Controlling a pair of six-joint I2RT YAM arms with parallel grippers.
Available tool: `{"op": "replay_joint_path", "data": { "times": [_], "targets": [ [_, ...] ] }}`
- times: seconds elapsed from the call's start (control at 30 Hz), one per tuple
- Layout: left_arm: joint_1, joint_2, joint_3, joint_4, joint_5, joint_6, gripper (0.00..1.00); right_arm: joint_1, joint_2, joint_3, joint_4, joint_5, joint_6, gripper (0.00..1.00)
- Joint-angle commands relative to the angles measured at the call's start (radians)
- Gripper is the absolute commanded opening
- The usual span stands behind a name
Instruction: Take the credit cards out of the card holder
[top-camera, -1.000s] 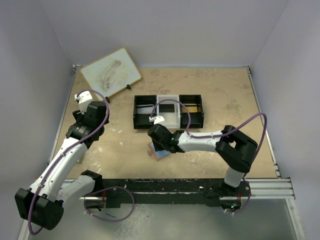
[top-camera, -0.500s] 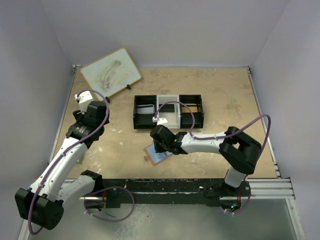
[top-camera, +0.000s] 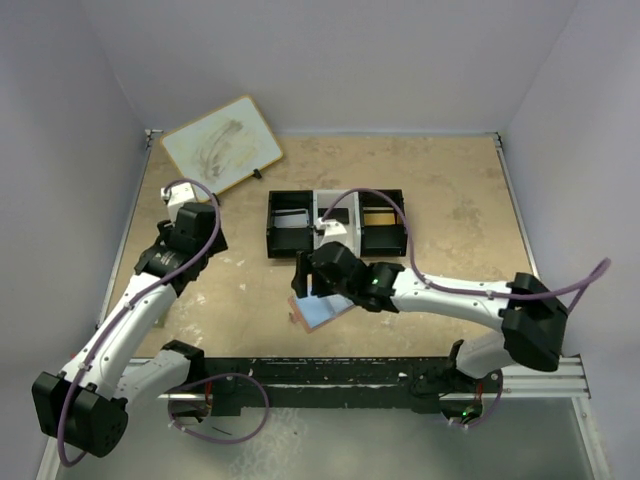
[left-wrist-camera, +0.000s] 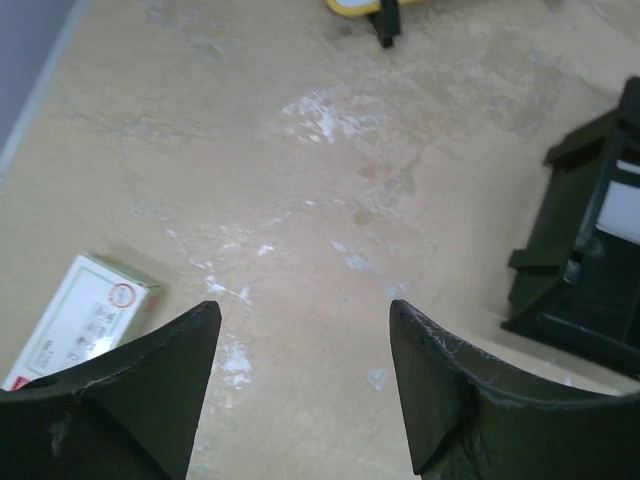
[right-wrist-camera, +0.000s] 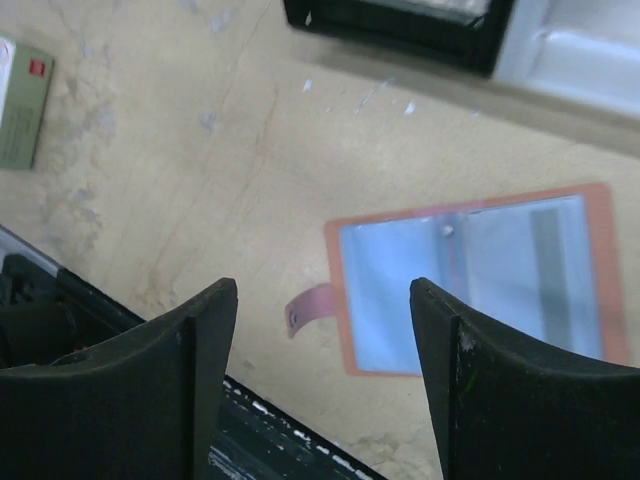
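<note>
Your right claw (right-wrist-camera: 322, 300) is hanging wide, gripping nothing. The card holder (right-wrist-camera: 470, 285) is lying open beneath it, toward its right finger, with the black tray (right-wrist-camera: 400, 25) sitting beyond. Your left claw (left-wrist-camera: 305, 320) is gaping wide above the table (left-wrist-camera: 300, 150).

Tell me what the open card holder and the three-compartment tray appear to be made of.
Card holder: the reddish-brown border and closing tab look matte and limp, so probably leather or an imitation. The grey-blue inner pockets have a faint sheen, perhaps plastic film or coated fabric. Tray: stiff black and white walls with smooth, straight edges, likely moulded plastic, though I can't be sure.
</note>
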Motion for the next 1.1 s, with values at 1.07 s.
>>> {"op": "replay_joint_path", "data": {
  "times": [1.07],
  "targets": [
    [-0.656, 0.163, -0.366, 0.454, 0.272, -0.6, 0.6, -0.346, -0.042, -0.313, 0.177, -0.331, -0.224, 0.5]
  ]
}}
